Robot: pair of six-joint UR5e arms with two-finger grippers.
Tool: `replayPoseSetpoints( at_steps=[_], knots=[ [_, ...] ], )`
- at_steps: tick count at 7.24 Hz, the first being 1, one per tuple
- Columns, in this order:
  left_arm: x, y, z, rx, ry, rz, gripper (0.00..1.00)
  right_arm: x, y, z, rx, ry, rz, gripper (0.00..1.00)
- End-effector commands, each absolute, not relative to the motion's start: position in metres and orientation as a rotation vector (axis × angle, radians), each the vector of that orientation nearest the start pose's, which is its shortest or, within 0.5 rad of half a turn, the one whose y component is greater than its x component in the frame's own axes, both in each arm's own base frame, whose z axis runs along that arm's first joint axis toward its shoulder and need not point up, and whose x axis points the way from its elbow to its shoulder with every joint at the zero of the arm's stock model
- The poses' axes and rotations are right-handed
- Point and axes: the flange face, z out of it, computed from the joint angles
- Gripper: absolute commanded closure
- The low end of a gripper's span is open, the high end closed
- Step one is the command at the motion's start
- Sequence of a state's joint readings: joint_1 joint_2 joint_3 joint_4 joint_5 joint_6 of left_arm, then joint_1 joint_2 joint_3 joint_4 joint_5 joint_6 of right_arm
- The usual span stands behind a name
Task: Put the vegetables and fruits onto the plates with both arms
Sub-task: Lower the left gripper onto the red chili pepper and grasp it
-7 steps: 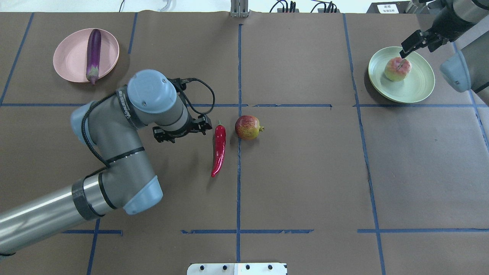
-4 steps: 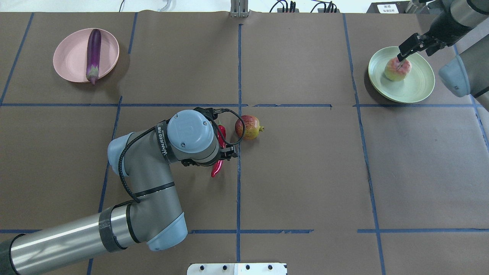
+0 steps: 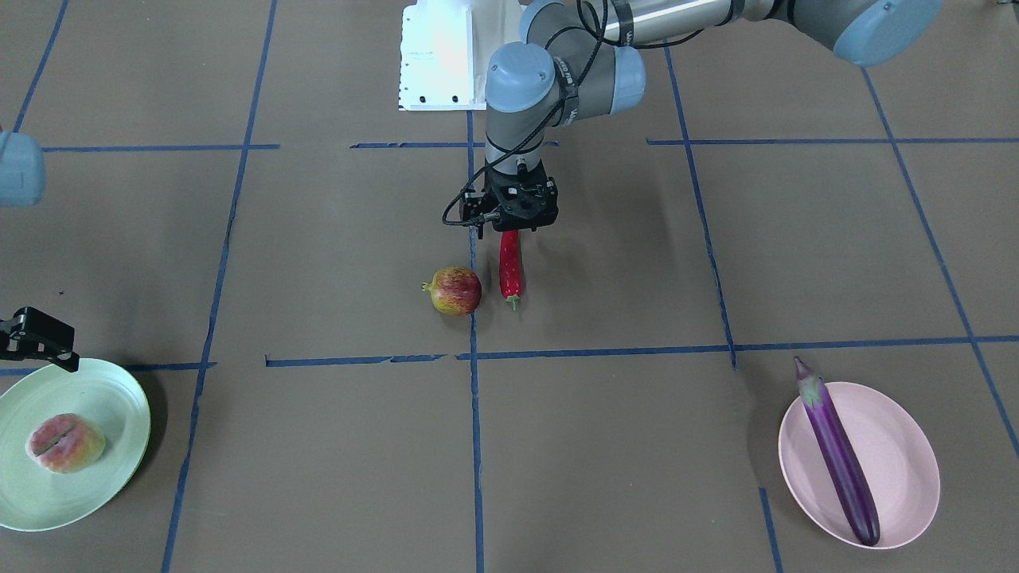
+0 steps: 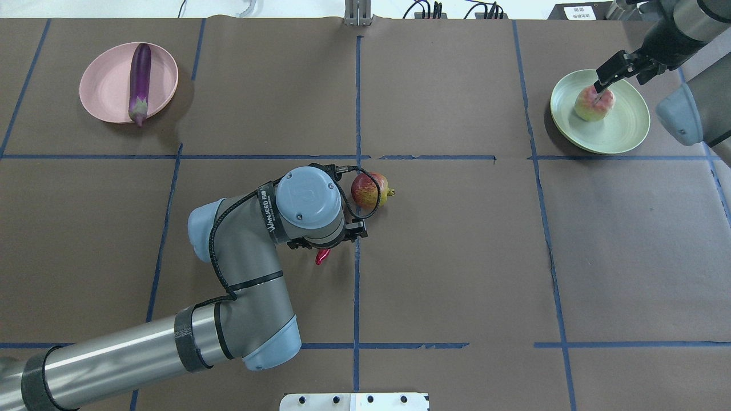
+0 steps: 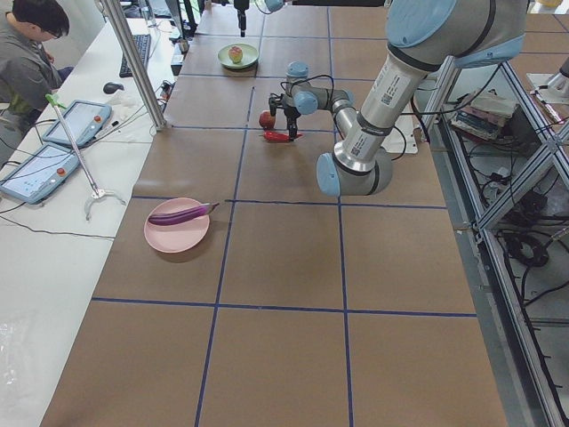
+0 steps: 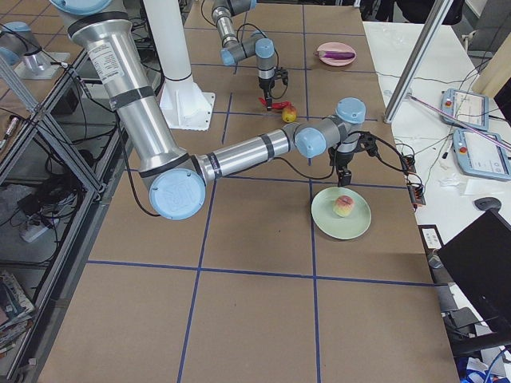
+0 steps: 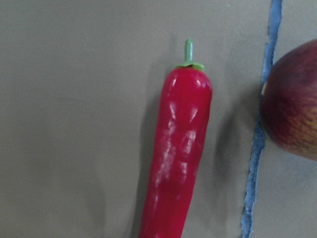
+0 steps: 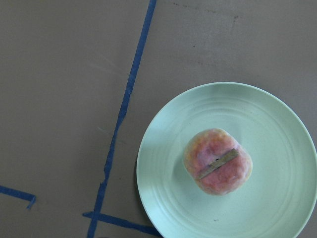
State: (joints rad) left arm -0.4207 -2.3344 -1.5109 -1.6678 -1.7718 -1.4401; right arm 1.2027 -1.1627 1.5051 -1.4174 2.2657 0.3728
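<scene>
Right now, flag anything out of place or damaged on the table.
Nothing damaged or spilled. Only the eggplant looks askew: its cap end overhangs the pink plate rim. Chili and pomegranate are not yet plated.

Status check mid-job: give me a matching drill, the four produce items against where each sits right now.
Items
1. long glossy purple eggplant
2. flat cream-pink peach
3. slim red chili
4. round red-yellow pomegranate

Places
A. on the brown table, no claw over it
B. on the pale pink round plate
C. on the table, beneath the left claw
D. on the pale mint green round plate

Pairs: 1-B, 2-D, 3-C, 4-A
</scene>
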Motion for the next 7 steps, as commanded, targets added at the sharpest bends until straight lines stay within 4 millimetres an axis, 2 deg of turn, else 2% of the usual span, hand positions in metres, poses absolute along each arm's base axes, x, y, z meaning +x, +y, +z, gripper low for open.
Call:
replayPoseSetpoints(
  at_steps=[1,2,3,4,5,6,7],
  knots=[
    [0.625,-0.405,0.219,0.031,0.806,-0.194,0.44,-0.173,-0.643,0.441,0.197,-0.806,-0.168,0.0],
    [0.625,-0.406,0.219,0.032,0.806,-0.195,0.57,-0.173,-0.643,0.441,0.197,-0.806,-0.168,0.0],
    [0.623,-0.407,0.218,0.033,0.808,-0.199,0.74,-0.173,-0.643,0.441,0.197,-0.806,-0.168,0.0],
    [0.613,-0.417,0.215,0.038,0.813,-0.213,0.93,-0.174,-0.643,0.441,0.196,-0.808,-0.168,0.0],
    [0.593,-0.437,0.213,0.038,0.825,-0.24,0.97,-0.177,-0.642,0.441,0.194,-0.807,-0.173,0.0],
    [0.561,-0.473,0.213,0.011,0.835,-0.284,0.98,-0.188,-0.639,0.439,0.192,-0.809,-0.19,0.0],
    [0.516,-0.516,0.229,-0.024,0.845,-0.344,0.99,-0.202,-0.635,0.44,0.191,-0.812,-0.213,0.0]
  ],
)
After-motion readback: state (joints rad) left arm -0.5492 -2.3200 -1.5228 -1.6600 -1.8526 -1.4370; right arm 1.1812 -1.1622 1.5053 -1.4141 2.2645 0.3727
